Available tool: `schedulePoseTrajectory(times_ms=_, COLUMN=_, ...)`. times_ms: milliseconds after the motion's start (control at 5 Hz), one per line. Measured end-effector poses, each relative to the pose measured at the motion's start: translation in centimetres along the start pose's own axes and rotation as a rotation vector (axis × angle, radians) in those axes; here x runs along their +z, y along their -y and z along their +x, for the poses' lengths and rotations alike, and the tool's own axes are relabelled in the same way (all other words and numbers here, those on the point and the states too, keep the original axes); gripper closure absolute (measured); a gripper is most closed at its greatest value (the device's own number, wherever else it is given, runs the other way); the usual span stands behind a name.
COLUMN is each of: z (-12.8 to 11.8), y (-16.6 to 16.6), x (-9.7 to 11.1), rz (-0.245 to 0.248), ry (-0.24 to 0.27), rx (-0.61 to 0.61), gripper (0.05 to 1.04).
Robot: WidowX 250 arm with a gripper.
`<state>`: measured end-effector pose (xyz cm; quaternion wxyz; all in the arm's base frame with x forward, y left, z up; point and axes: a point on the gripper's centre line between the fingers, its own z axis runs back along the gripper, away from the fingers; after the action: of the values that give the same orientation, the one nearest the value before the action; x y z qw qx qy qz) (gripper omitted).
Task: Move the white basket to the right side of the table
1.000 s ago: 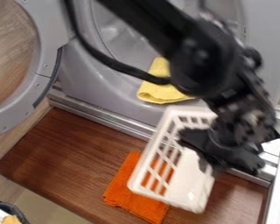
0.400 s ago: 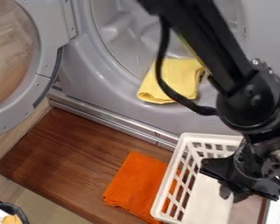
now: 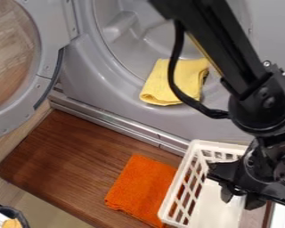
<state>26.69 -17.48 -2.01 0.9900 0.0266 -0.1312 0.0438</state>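
"Brown board [image 3: 67, 164] below, grey machine [image 3: 97, 89] on the far side. How's the arm [image 3: 228, 53] sitting?"

"Slanting down from the far edge toward the right, its gripper [image 3: 241, 198] hanging low over the basket [image 3: 217, 145]."

"Clenched?"

"Released, I'd say: the fingers stand apart."

"And the basket?"

"At the board's near right, partly over the orange cloth [image 3: 139, 187]."

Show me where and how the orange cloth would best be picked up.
Probably from straight above, pinching up a fold near its left edge in the view. The orange cloth lies flat on the wooden board, so nothing stands up to grip, and the basket crowds its right side.
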Motion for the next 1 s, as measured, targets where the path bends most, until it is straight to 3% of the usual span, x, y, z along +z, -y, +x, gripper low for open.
schedulePoseTrajectory(times_ms=200, z=0.5, y=0.3, x=0.2, rz=0.004, ry=0.017, rx=-0.007, gripper=0.168)
schedulePoseTrajectory(times_ms=400, z=0.6, y=0.4, x=0.6, rz=-0.007, ry=0.036, rx=-0.045, gripper=0.069)
schedulePoseTrajectory(times_ms=1000, z=1.8, y=0.3, x=6.1, rz=-0.051, ry=0.169, rx=-0.104, gripper=0.083)
